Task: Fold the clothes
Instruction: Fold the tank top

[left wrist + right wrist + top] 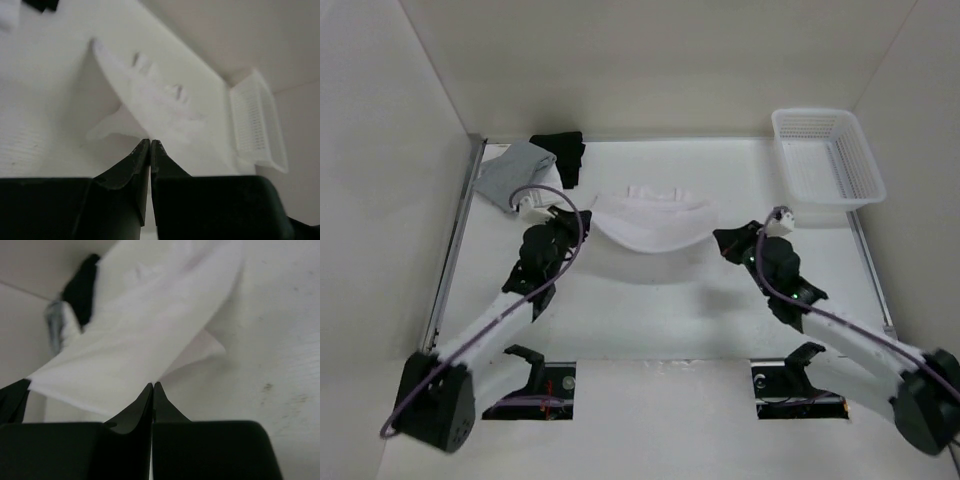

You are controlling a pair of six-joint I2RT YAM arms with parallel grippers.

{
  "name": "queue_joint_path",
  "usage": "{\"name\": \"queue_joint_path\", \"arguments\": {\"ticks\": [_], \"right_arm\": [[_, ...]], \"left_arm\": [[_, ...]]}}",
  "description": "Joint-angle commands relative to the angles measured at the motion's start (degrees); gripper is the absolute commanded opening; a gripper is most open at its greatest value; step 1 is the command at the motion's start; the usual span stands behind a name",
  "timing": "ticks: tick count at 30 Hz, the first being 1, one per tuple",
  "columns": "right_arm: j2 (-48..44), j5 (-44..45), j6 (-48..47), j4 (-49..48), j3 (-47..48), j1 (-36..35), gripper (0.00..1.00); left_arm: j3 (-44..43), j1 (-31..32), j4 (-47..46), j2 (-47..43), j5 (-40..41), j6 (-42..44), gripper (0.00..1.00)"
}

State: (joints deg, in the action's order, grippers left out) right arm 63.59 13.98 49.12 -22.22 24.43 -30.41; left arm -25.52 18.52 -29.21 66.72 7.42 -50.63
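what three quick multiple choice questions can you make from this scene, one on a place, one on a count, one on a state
1. Where does the white basket sit?
a) far right corner of the table
b) far left corner
c) between the arm bases

2. How many garments lie in the far left corner?
a) none
b) three
c) four

3. How do the left end effector and right end effector stand?
a) both wide open
b) one open, one shut
c) both shut on the white top

Answers:
1 a, the overhead view shows it at the far right.
2 b, a grey garment, a black garment and a white garment lie there.
3 c, each wrist view shows fingertips pressed together at the fabric's edge.
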Motion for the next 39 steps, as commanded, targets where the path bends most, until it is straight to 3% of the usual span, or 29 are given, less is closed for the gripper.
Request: {"name": "queue_joint_path", "arguments": {"ticks": [1,3,7,11,14,16,19,22,25,30,34,39], "right_arm": [[-18.4,8.0,-7.5,15.8,3.9,-5.8,0.0],[-27.3,12.0,-10.4,25.8,8.1,-10.1,0.0],[-34.9,21.2,-12.5,40.3,17.9,-20.6,0.01],[-33.5,25.5,-13.7,46.3,24.3,-28.2,0.02],[-29.2,23.1,-14.5,45.0,24.3,-26.1,0.03],[-26.1,18.0,-15.1,39.9,21.5,-20.8,0.03],[-19.0,5.5,-15.3,28.6,16.3,-8.7,0.03],[-6.2,-7.2,-13.1,16.9,15.1,2.8,0.03],[9.0,-14.5,-11.6,8.5,19.7,9.0,0.03],[28.1,-19.8,-10.5,6.0,32.8,14.5,0.02],[28.9,-21.4,-9.3,6.7,36.0,15.7,0.02],[21.4,-20.4,-9.3,7.5,28.2,15.4,0.03]], "left_arm": [[-2.9,4.4,13.8,-18.3,6.1,7.5,0.02],[-5.1,8.2,21.4,-27.2,9.8,9.1,0.02],[-9.4,18.8,34.8,-41.6,20.6,9.5,0.02],[-10.8,27.5,38.9,-44.4,29.1,10.0,0.03],[-10.4,30.2,37.8,-40.8,33.3,11.4,0.04],[-10.0,28.6,35.4,-36.8,33.5,13.4,0.05],[-8.2,21.5,28.0,-28.4,30.0,16.3,0.05],[-7.4,10.9,17.7,-15.5,19.2,16.4,0.04],[-10.7,1.9,9.1,0.8,10.6,14.3,0.04],[-21.9,-3.5,4.2,18.9,5.0,11.3,0.05],[-23.8,-4.4,4.2,17.2,3.5,10.2,0.05],[-16.7,-3.6,4.3,10.6,3.3,9.9,0.06]]}}
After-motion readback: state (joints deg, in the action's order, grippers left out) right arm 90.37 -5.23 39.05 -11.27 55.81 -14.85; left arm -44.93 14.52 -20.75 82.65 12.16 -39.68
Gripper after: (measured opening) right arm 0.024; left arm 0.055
